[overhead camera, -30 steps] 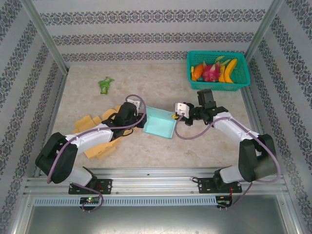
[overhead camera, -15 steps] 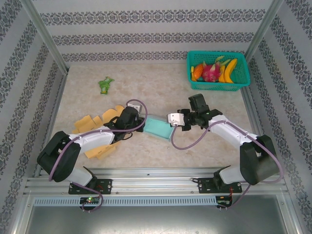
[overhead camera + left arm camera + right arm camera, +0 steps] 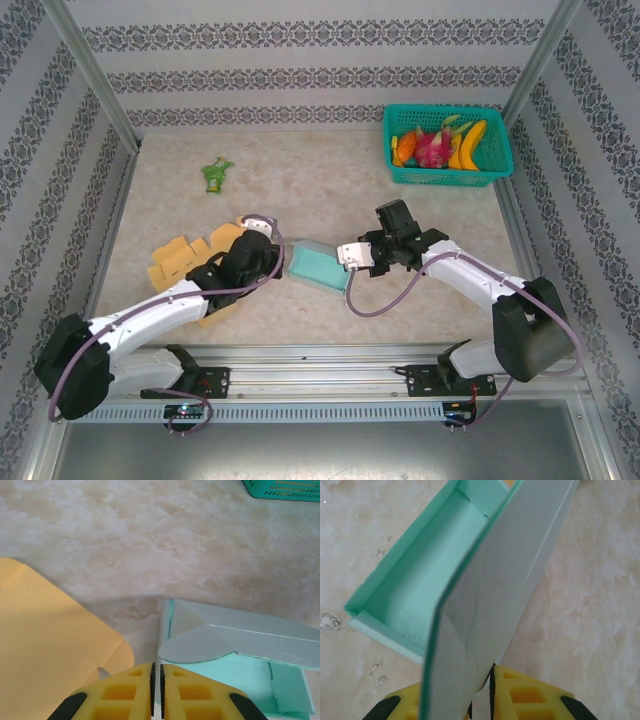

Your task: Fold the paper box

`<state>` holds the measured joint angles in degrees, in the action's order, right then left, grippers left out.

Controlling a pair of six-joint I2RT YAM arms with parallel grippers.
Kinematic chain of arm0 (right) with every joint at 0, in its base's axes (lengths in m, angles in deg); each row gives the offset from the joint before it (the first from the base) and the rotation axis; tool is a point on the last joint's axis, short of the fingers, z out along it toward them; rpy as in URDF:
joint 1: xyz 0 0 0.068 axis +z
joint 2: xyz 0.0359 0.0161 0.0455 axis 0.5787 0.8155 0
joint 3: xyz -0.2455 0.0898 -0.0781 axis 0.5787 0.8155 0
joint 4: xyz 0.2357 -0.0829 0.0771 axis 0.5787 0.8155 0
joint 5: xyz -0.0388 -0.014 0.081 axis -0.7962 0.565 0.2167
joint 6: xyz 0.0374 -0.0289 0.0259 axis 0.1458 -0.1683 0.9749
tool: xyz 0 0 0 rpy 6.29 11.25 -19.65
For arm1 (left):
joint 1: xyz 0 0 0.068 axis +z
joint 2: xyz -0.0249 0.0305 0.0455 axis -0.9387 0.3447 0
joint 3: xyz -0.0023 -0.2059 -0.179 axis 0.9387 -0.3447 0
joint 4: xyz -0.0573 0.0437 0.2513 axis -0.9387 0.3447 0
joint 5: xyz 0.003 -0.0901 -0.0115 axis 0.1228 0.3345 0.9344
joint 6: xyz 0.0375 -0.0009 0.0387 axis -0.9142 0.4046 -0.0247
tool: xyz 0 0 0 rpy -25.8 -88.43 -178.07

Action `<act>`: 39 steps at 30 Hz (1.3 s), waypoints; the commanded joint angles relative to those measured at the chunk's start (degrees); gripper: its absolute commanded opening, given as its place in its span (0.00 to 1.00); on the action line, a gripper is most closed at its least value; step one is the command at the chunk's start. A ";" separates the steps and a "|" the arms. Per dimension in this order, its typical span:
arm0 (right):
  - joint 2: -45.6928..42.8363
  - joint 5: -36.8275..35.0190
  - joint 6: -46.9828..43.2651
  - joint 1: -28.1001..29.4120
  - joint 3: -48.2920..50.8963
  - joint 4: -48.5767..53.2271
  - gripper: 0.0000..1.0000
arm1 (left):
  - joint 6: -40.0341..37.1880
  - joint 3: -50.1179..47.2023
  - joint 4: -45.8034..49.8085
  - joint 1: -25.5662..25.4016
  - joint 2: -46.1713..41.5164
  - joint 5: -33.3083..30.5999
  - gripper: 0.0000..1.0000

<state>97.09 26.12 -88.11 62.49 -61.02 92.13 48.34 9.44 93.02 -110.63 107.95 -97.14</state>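
Against a second ago, the mint-green paper box [image 3: 318, 267], centre frame on the surface [image 3: 330, 190], is seen with its lid [image 3: 510, 555] swung over, pinched by the right end effector [image 3: 481, 680]; the left end effector [image 3: 156, 669] is closed, empty; closure is judged near

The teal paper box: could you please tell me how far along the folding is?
Done: the teal box has its side walls standing, forming an open tray. In hand: the right claw has the tall panel between its jaws, though a firm grip cannot be confirmed; the shut left claw sits at the box's opposite end. Left: that panel stands upright, so the box is not yet closed.
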 commanded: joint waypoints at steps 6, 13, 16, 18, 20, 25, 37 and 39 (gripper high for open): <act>-0.95 -4.85 -2.68 2.69 0.15 5.68 0.24 | -2.06 6.97 8.98 -1.30 -1.71 -5.50 0.23; -1.98 -6.88 -3.16 4.30 -0.41 7.29 0.27 | -2.99 13.24 9.53 -3.25 8.28 -4.49 0.29; -2.44 -8.05 -3.32 4.76 -0.57 7.95 0.29 | -3.36 14.20 8.42 -5.09 12.30 -5.28 0.30; -2.75 -8.17 -2.78 4.92 -0.81 8.75 0.34 | -3.29 14.32 7.77 -5.93 14.86 -6.26 0.30; -3.18 -8.27 -2.65 5.07 -0.94 9.68 0.36 | -3.10 14.01 6.84 -6.48 16.93 -6.90 0.30; -4.91 -9.46 -1.50 5.23 -1.26 11.66 0.40 | -2.16 12.28 5.02 -7.37 20.03 -8.13 0.29; -18.61 -5.51 11.02 0.40 -2.55 16.49 0.64 | 0.35 7.31 0.38 -7.81 21.10 -9.10 0.29; -22.45 -3.80 16.30 -0.13 -0.18 11.99 0.69 | 0.75 6.64 -0.36 -7.88 20.78 -9.16 0.29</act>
<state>78.76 18.54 -80.15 62.98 -63.25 107.21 47.53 17.22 94.94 -117.50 128.60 -104.60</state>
